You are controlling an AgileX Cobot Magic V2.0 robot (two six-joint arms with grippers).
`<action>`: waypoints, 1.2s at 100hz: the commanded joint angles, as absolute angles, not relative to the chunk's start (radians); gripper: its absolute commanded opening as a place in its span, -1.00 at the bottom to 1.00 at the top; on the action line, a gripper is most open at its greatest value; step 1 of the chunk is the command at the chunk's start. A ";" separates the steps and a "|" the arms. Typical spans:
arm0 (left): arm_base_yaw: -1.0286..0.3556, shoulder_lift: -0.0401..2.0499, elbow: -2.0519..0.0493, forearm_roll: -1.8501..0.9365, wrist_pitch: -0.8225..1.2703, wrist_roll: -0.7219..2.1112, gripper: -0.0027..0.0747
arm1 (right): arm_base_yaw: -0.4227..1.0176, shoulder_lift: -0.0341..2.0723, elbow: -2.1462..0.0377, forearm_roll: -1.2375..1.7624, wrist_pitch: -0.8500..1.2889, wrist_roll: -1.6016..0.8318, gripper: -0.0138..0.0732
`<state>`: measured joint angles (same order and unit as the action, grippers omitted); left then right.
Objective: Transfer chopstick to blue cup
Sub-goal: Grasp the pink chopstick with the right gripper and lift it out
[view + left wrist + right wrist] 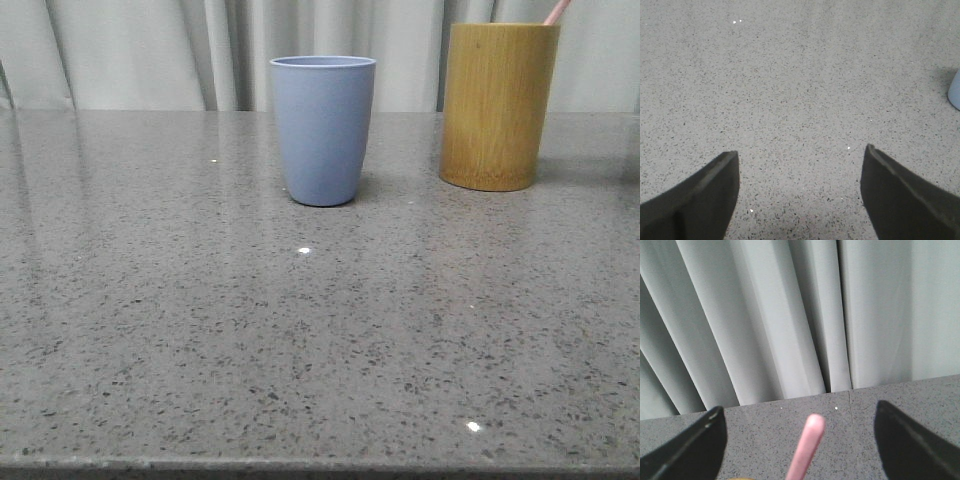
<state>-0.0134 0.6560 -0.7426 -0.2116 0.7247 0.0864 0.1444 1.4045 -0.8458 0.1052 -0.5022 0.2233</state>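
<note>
The blue cup point(323, 129) stands upright at the middle back of the grey table; a sliver of the cup point(955, 90) also edges the left wrist view. To its right stands a yellow-brown bamboo holder point(498, 106) with the pale pink chopstick point(556, 11) sticking out of its top, leaning right. In the right wrist view the chopstick point(806, 446) rises between the wide-apart fingers of my right gripper point(800, 412), touching neither. My left gripper point(800, 152) hangs open over bare speckled tabletop with nothing between its fingers.
Grey-white curtains point(150, 50) hang behind the table's back edge. The speckled stone tabletop point(300, 340) stretches wide in front of both containers, down to the near edge.
</note>
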 commanded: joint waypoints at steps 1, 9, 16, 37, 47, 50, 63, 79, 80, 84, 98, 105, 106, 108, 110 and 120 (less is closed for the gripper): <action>-0.011 0.654 -0.768 -0.225 0.655 0.083 0.35 | 0.143 1.377 -0.882 0.104 -0.575 0.233 0.46; -0.011 0.654 -0.768 -0.225 0.655 0.083 0.35 | 0.143 1.377 -0.882 0.104 -0.575 0.245 0.22; -0.011 0.654 -0.768 -0.225 0.655 0.083 0.35 | 0.143 1.377 -0.882 0.104 -0.575 0.247 0.04; -0.011 0.654 -0.768 -0.225 0.655 0.083 0.35 | 0.143 1.377 -0.882 0.104 -0.575 0.256 -0.27; -0.011 0.654 -0.768 -0.225 0.655 0.083 0.35 | 0.143 1.377 -0.882 0.104 -0.575 0.276 -0.36; -0.011 0.654 -0.768 -0.225 0.655 0.083 0.35 | 0.143 1.377 -0.882 0.104 -0.575 0.283 -0.39; -0.011 0.654 -0.768 -0.225 0.655 0.083 0.35 | 0.143 1.377 -0.882 0.103 -0.576 0.296 -0.62; -0.011 0.654 -0.768 -0.218 0.655 0.083 0.35 | 0.143 1.377 -0.882 0.102 -0.582 0.296 -0.83; -0.011 0.654 -0.768 -0.218 0.655 0.083 0.35 | 0.143 1.377 -0.882 0.102 -0.582 0.296 -0.83; -0.011 0.654 -0.768 -0.218 0.655 0.083 0.35 | 0.143 1.377 -0.883 0.102 -0.584 0.296 -0.83; -0.011 0.654 -0.768 -0.218 0.655 0.083 0.35 | 0.143 1.371 -0.905 0.102 -0.578 0.296 -0.83; -0.011 0.654 -0.768 -0.218 0.655 0.083 0.35 | 0.143 1.360 -0.926 0.102 -0.568 0.296 -0.83; -0.011 0.654 -0.768 -0.218 0.655 0.083 0.35 | 0.143 1.359 -0.928 0.102 -0.566 0.296 -0.83; -0.011 0.654 -0.768 -0.218 0.655 0.083 0.35 | 0.143 1.355 -0.937 0.102 -0.560 0.296 -0.83; -0.011 0.654 -0.768 -0.218 0.655 0.083 0.35 | 0.143 1.350 -0.948 0.100 -0.547 0.296 -0.83; -0.011 0.654 -0.768 -0.216 0.655 0.083 0.35 | 0.143 1.331 -1.014 0.086 -0.453 0.296 -0.83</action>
<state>-0.0134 0.6543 -0.7426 -0.2089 0.7247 0.0864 0.1462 1.3870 -0.9342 0.1112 -0.4352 0.3109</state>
